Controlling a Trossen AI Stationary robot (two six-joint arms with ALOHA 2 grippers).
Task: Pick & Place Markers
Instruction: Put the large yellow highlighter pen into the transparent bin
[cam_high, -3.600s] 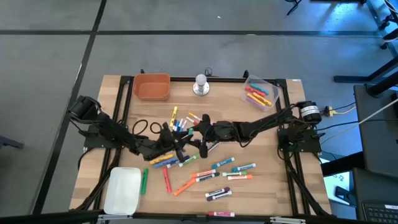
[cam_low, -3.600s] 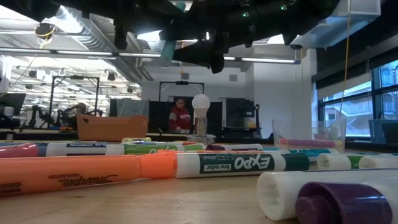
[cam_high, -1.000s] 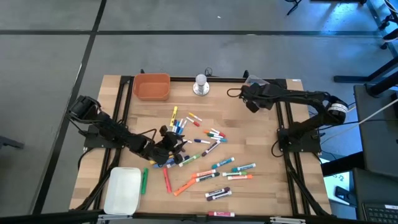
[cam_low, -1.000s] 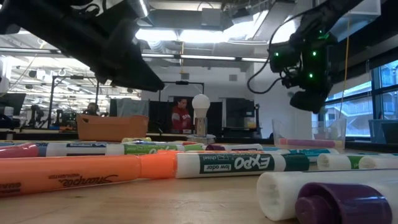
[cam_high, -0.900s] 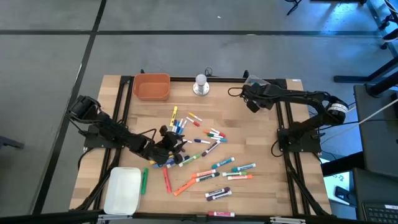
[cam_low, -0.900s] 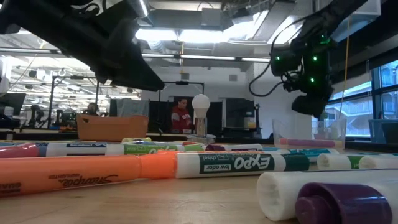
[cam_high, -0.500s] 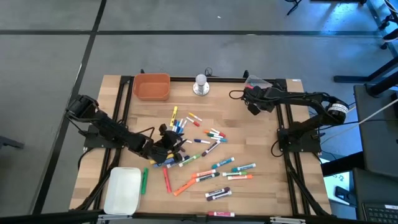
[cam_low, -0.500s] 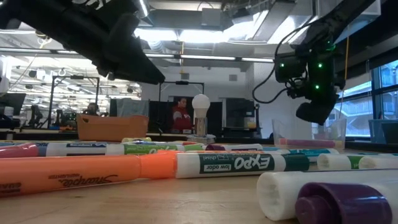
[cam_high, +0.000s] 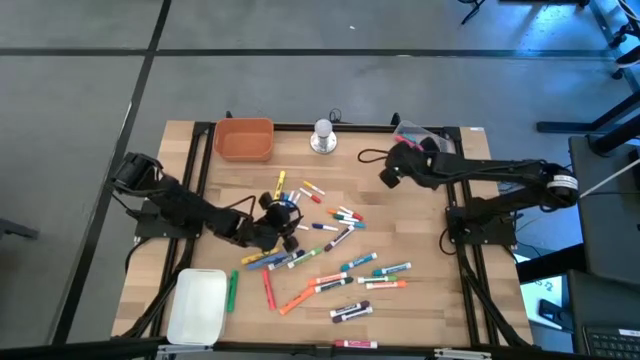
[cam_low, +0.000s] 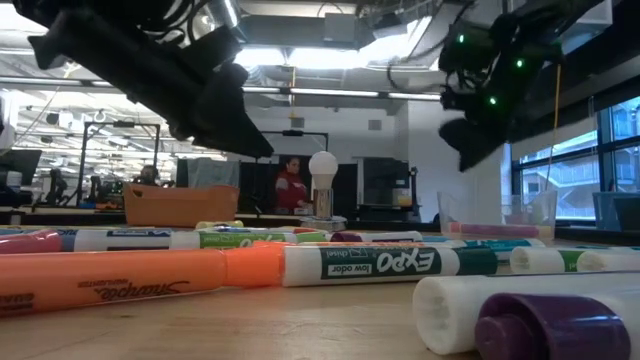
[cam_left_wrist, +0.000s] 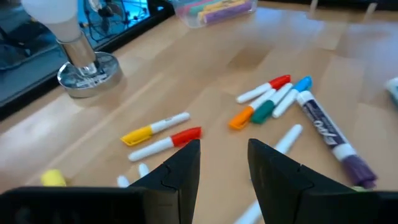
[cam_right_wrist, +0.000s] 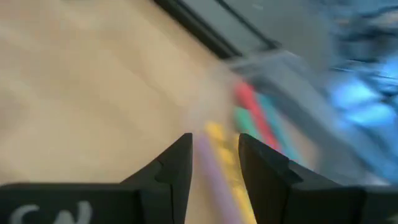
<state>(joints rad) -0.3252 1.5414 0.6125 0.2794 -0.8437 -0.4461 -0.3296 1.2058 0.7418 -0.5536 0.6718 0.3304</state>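
Many capped markers (cam_high: 330, 250) in many colours lie flat and scattered on the wooden table's middle. More markers lie in a clear container (cam_high: 420, 148) at the far right. My left gripper (cam_high: 283, 218) hovers open and empty over the left part of the scatter. In its wrist view, its fingers (cam_left_wrist: 224, 165) stand above a red-capped marker (cam_left_wrist: 165, 142) and a yellow-capped one (cam_left_wrist: 154, 129). My right gripper (cam_high: 388, 177) is in the air just left of the container. It is open, with nothing between its fingers (cam_right_wrist: 214, 162).
An orange bin (cam_high: 243, 140) stands at the far left. A white bulb on a silver round base (cam_high: 322, 136) stands at the far middle. A white tray (cam_high: 197, 305) lies at the near left. A person shows far behind the table (cam_low: 290, 185).
My right gripper has gone from over the table's middle toward the far right, to just left of the clear container. My left gripper has come down over the marker cluster. The markers on the table have stayed put.
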